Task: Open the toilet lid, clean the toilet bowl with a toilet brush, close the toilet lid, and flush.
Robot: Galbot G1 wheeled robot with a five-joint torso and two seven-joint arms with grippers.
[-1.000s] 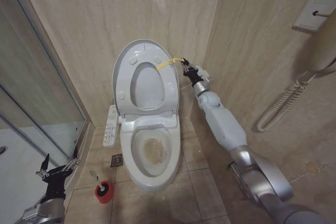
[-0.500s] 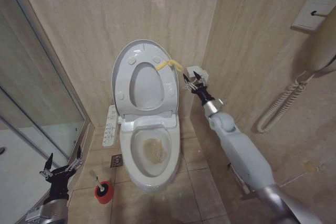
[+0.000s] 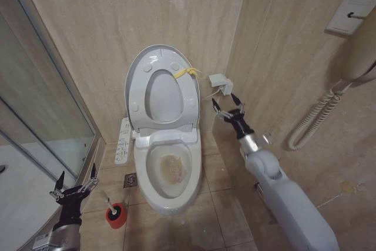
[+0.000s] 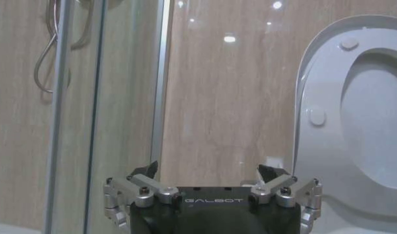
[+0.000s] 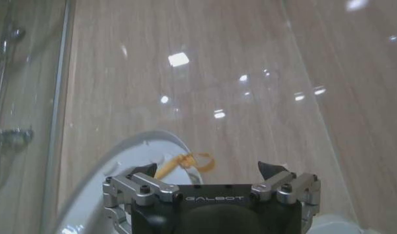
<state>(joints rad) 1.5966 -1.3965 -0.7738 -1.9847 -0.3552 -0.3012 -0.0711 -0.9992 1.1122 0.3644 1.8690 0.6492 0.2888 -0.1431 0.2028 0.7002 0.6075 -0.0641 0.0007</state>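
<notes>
The toilet lid (image 3: 161, 95) stands upright against the back wall, and the ring seat (image 3: 138, 95) is raised against it. A yellow tag (image 3: 185, 73) hangs at its upper right edge. Below, the toilet bowl (image 3: 150, 186) is uncovered and brown-stained inside, with a button panel (image 3: 124, 140) on its left. The toilet brush (image 3: 107, 200) stands in a red holder (image 3: 116, 215) on the floor. My left gripper (image 3: 75, 181) is open, just left of the brush. My right gripper (image 3: 227, 105) is open, right of the lid and apart from the tag. The left wrist view shows the lid (image 4: 381, 126); the right wrist view shows the tag (image 5: 185, 163).
A glass shower screen (image 3: 35, 104) bounds the left side. A floor drain (image 3: 130, 179) lies between panel and brush. A small wall box (image 3: 218, 80) sits beside the right gripper. A coiled cord (image 3: 317, 116) hangs on the right wall.
The right gripper has let go of the yellow tag and drawn back down and to the right, away from the lid. The left gripper has shifted slightly right toward the brush.
</notes>
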